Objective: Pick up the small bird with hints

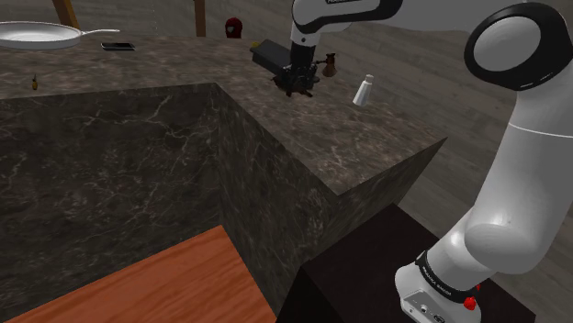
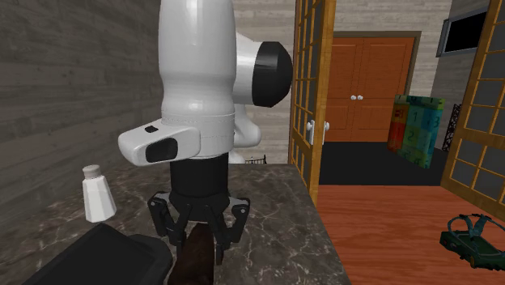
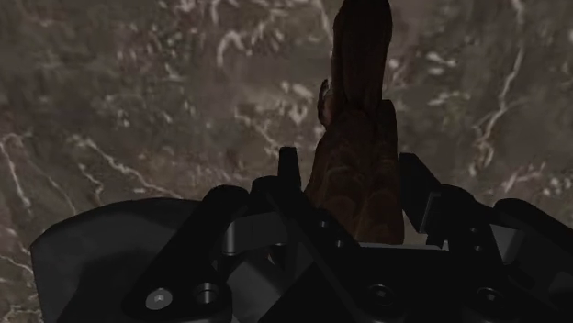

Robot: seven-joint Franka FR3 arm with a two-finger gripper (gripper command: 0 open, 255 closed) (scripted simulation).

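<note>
Black and close to the wrist lens, the tool (image 3: 352, 179) has its two fingers drawn narrow against the flanks of the small brown bird (image 3: 353, 151), clasping it; the figurine's slim upper part juts out beyond the fingertips over the veined dark marble desk (image 3: 138, 92). Whether the bird's base touches the stone or hangs just clear of it I cannot tell. In the second exterior view the tool (image 2: 202, 237) points straight down from the white arm (image 2: 198, 73), and the bird (image 2: 194, 261) shows as a dark brown form between the fingers, running off the bottom edge. Just beside it, toward that view's left, lies a black box (image 2: 97, 259), and behind the box a white salt shaker (image 2: 97, 194) stands upright on the desk (image 2: 275, 227). An orange double door (image 2: 368, 89) closes the room beyond. From the shoulder view the tool (image 1: 297, 84) sits low over the far arm of the L-shaped desk (image 1: 367, 138), between the black box (image 1: 271, 53) and the salt shaker (image 1: 365, 90). Well apart, at that view's upper left, rest a white frying pan (image 1: 41, 35) and a dark phone (image 1: 117, 46). At the lower right is the stand (image 1: 367, 275).
</note>
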